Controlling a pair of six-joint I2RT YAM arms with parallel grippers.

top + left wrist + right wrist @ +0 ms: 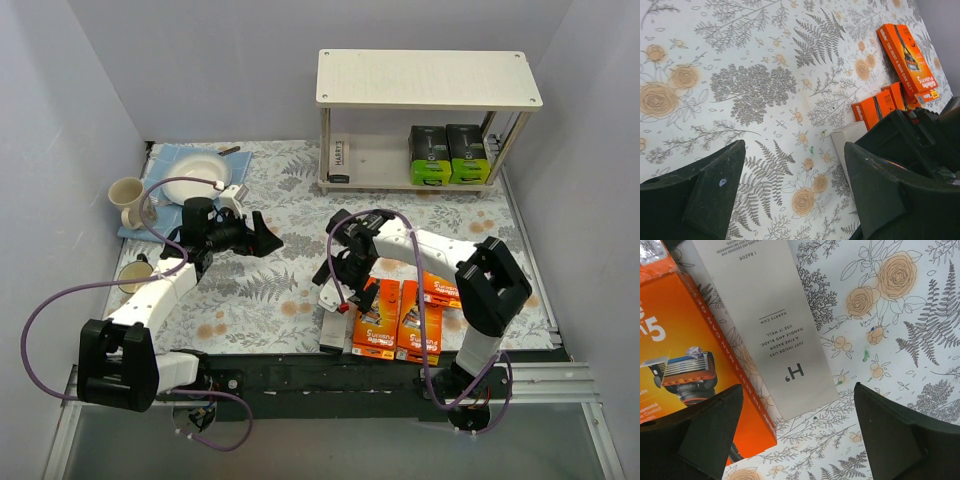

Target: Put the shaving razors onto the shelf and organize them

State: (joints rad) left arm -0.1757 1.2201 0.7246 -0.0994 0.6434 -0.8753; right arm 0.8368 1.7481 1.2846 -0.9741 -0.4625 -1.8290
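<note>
The shelf (428,78) stands at the far right. Its lower board holds a slim white Harry's box (339,160) upright at the left and two black and lime-green boxes (449,155) at the right. Three orange razor boxes (398,320) lie near the front, with a grey Harry's box (331,325) to their left. My right gripper (340,262) is open and empty, hovering just above the grey box's far end (767,320), with an orange box (685,355) beside it. My left gripper (262,235) is open and empty over the flowered cloth (795,195). It sees the orange boxes (907,57).
A plate (200,168) lies on a blue cloth (165,158) at the far left, with one mug (127,195) beside it and another mug (135,275) nearer. Grey walls close in the table. The right arm (920,135) fills the left wrist view's right side.
</note>
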